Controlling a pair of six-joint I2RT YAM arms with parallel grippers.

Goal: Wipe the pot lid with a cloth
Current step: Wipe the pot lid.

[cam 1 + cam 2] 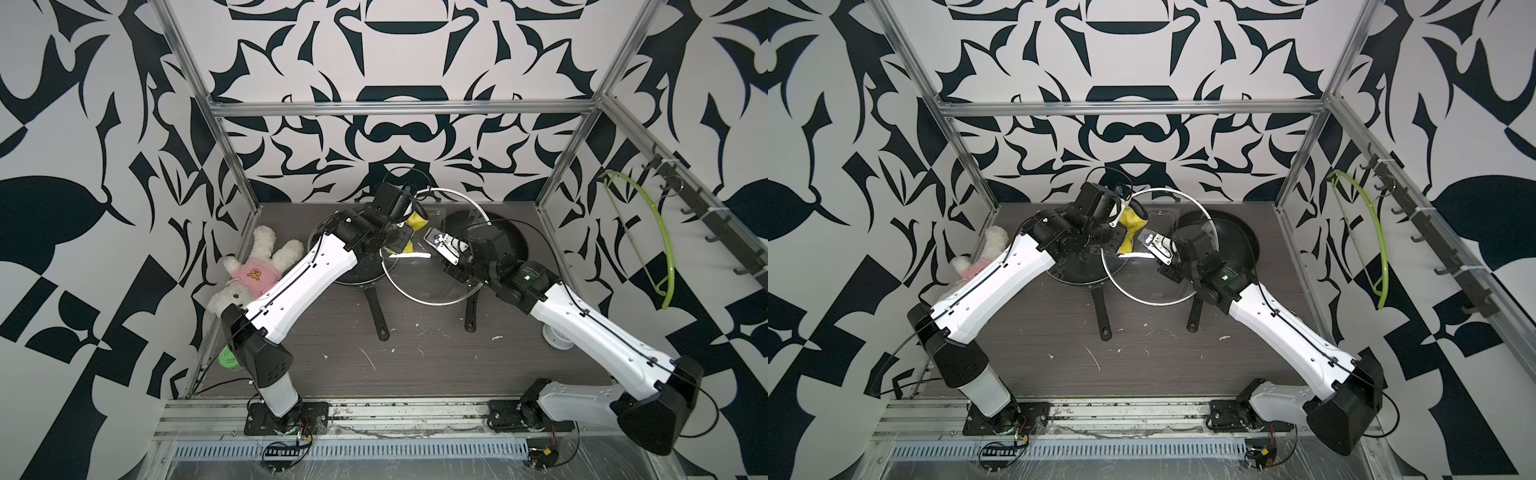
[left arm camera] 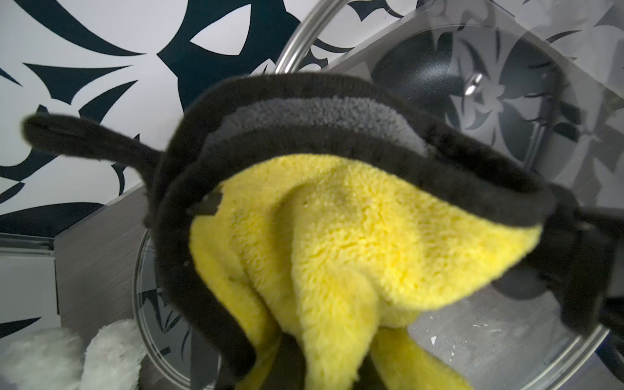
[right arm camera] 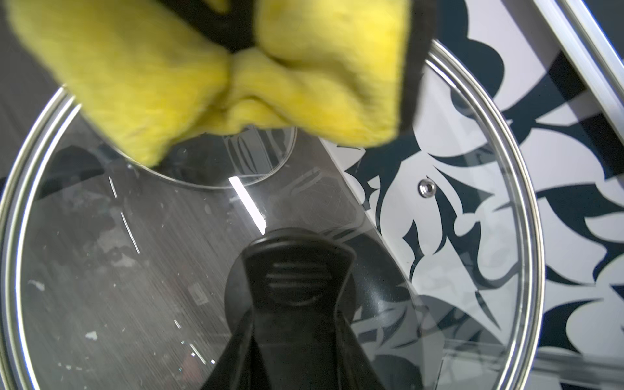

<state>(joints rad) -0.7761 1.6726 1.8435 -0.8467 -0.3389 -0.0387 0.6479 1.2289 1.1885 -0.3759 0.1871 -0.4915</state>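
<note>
At frame centre the round, steel-rimmed glass pot lid [image 1: 432, 286] is held raised and tilted, its black knob [image 3: 293, 280] grasped by the right gripper [image 3: 294, 324]. The bright yellow fluffy cloth [image 1: 417, 221], clenched in the left gripper [image 1: 405, 232], is seen at the lid's upper-left rim.

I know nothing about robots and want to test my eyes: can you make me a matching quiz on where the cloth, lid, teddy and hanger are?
Things:
1. cloth
2. lid
3. teddy
4. hanger

Places:
A. hanging from the hook rail
B. in the left gripper
C. lying on the table
D. held by its knob in the right gripper

Pairs: 1-B, 2-D, 3-C, 4-A
</note>
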